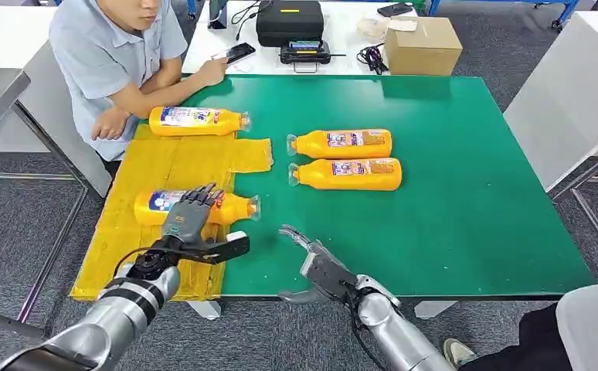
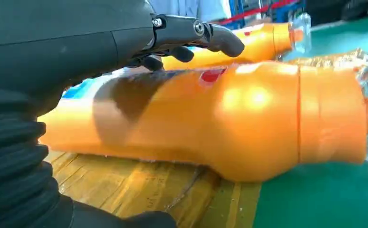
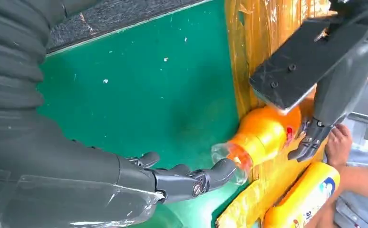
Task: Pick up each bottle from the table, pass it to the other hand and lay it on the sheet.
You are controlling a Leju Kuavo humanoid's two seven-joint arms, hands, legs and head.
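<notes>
Left robot hand point(image 1: 190, 213) sits over the near bottle point(image 1: 238, 207), fingers draped across its body, open and not gripping it as it lies on the yellow sheet point(image 1: 164, 166) at the left of the green tabletop point(image 1: 466, 201). Its clear cap pokes right, past the sheet's edge. Right robot hand point(image 1: 317, 263) hangs over the near edge, fingers spread, holding nothing. A second bottle point(image 1: 195, 120) lies on the sheet's far end, in front of a seated person point(image 1: 114, 54). Two more bottles point(image 1: 342, 158) lie side by side at mid-tabletop, caps pointing left.
</notes>
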